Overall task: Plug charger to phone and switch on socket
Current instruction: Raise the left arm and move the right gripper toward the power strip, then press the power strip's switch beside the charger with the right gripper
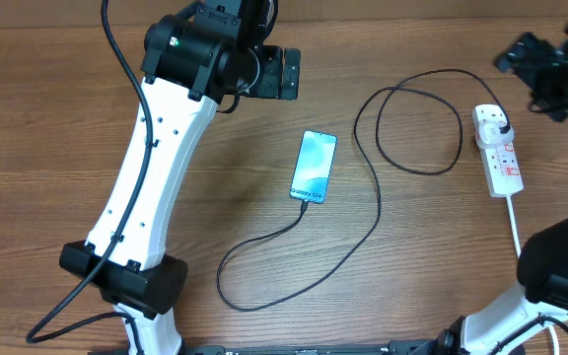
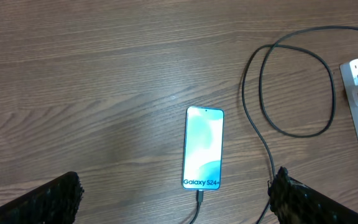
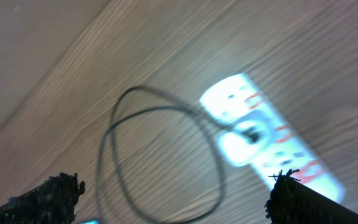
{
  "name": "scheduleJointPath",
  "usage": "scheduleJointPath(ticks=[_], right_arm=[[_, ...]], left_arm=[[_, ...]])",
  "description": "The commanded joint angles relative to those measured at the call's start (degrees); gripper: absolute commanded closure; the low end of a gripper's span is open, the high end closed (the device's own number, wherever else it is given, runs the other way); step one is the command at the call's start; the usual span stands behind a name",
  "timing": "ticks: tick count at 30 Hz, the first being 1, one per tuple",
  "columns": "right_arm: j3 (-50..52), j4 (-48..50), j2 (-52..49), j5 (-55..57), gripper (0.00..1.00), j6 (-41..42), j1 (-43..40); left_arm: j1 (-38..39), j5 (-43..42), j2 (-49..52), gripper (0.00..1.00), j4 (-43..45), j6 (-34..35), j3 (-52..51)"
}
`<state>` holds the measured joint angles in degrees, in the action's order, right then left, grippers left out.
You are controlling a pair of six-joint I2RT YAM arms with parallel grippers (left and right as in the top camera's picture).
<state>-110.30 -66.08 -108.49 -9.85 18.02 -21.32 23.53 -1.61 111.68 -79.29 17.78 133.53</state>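
The left gripper (image 1: pixel 276 72) hangs above the brown wood-grain table (image 1: pixel 37 118), up and left of the phone, with its jaws spread wide and nothing between them; in its own wrist view the two dark fingertips (image 2: pixel 58 198) sit at the frame's lower corners. The slim rectangular phone with a lit blue-cyan screen and dark frame (image 1: pixel 314 165) lies flat near the table's centre. The long thin black charger cable (image 1: pixel 379 202) meets the middle of the phone's near short edge with its small connector tip. From there it sweeps in a wide curve towards the near edge, rises to the right of the phone and forms a loop beside the power strip. The small white rectangular socket strip with red switch marks (image 1: pixel 501 158) lies to the right. A white plug (image 1: pixel 502 127) sits in its far outlet and a white cord (image 1: pixel 514 222) leaves its near end; the switch positions cannot be read. The right gripper (image 1: pixel 538 71) hovers just beyond the strip, jaws wide and empty, its wrist view blurred.
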Motion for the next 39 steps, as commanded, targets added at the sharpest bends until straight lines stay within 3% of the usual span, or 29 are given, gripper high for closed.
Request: scheduleJointPath(ticks=[1,10,16,27,39], right_arm=[[-1.0,-0.4,0.9,1.0,0.0,-5.7,-3.3],[4.4,1.3,0.8,0.1,0.0,-17.4,-7.8],[11.5,4.5,0.8,-10.2,0.0,-23.1,-8.4],[26.2,19.5,0.8,-10.0,0.0,-22.6,-8.4],[34.1,29.5,0.6,-11.7,0.0,-22.6,-8.3]], left_arm=[[-0.2,0.6,0.5,0.01,0.0,-1.1,0.1],[-0.2,0.6,0.5,0.0,0.0,-1.1,0.1],[-0.2,0.6,0.5,0.0,0.0,-1.1,0.1],[-0.2,0.6,0.5,0.01,0.0,-1.1,0.1],[-0.2,0.6,0.5,0.0,0.0,-1.1,0.1]])
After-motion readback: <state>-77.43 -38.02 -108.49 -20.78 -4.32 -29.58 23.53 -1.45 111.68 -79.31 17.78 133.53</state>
